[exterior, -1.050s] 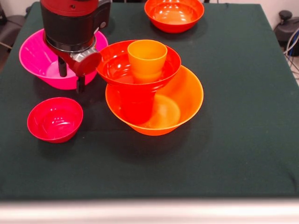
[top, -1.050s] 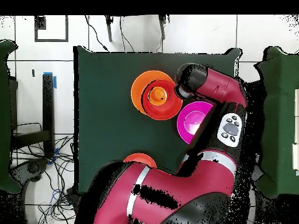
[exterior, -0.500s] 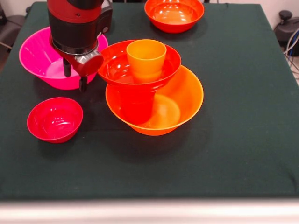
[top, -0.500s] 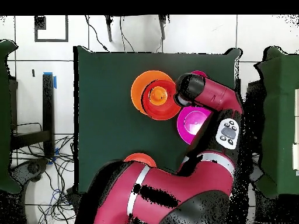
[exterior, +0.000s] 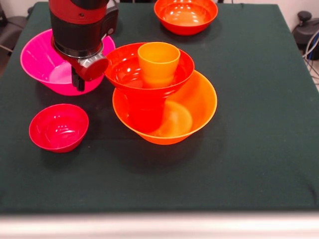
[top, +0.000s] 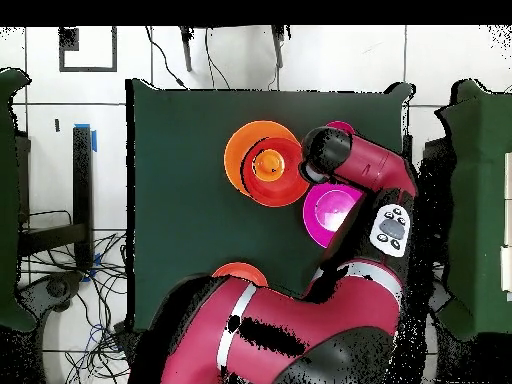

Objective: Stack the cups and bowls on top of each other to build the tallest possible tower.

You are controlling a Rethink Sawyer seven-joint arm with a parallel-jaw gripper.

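Gripper (exterior: 78, 83), grip state unclear, hung at nine o'clock of tower (exterior: 164, 107); cup (exterior: 158, 63) judged light, slippery, best taken at rim.

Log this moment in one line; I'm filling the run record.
gripper: over pink bowl rim, state unclear | tower: orange cup in red-orange bowl above wide orange bowl | crimson bowl: loose

A dark green table (exterior: 259, 149) carries four things directly. The wide orange bowl (exterior: 192, 117) sits near centre, a pink bowl (exterior: 40, 64) at ten o'clock. A crimson bowl (exterior: 58, 127) lies at eight, a red-orange bowl (exterior: 185, 15) at twelve
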